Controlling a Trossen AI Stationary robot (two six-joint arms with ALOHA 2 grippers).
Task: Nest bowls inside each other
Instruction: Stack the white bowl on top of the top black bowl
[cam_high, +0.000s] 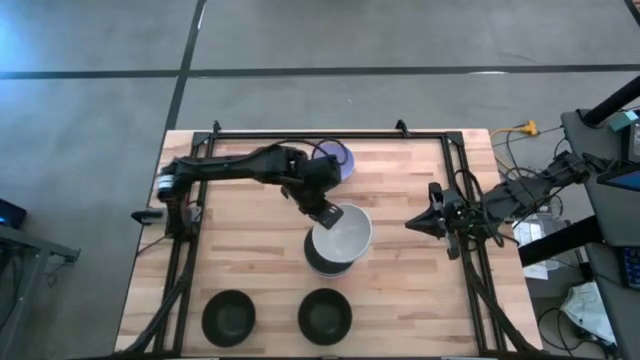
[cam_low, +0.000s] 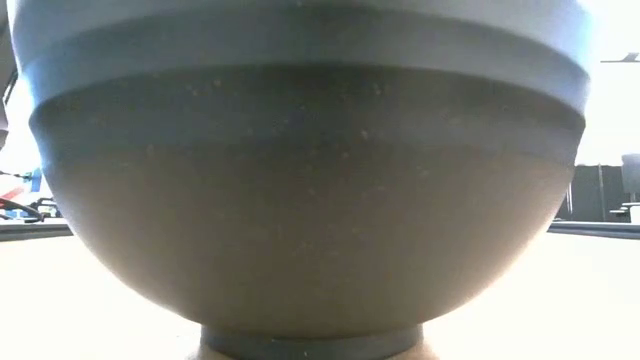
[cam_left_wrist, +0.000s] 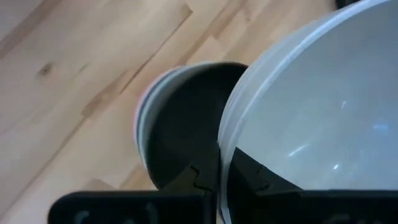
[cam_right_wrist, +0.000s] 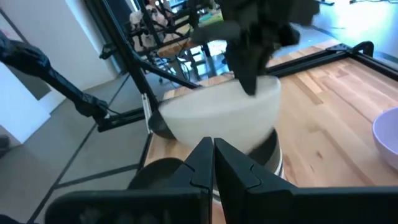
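pinching the rim of a white bowl (cam_high: 343, 232) between nearly closed fingers, the left hand (cam_high: 326, 213) holds it tilted over the stack (cam_high: 328, 262) at mid-desk, a light, stiff, likely slippery thing best gripped at its thin edge, while the right hand (cam_high: 412, 223) waits closed near the desk's right edge.

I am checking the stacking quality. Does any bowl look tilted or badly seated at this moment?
Yes. The white bowl held by the left gripper sits tilted over the stack at the table's middle, not yet level inside it. The right wrist view shows the same slant. The two black bowls at the front edge and the lavender bowl stand normally.
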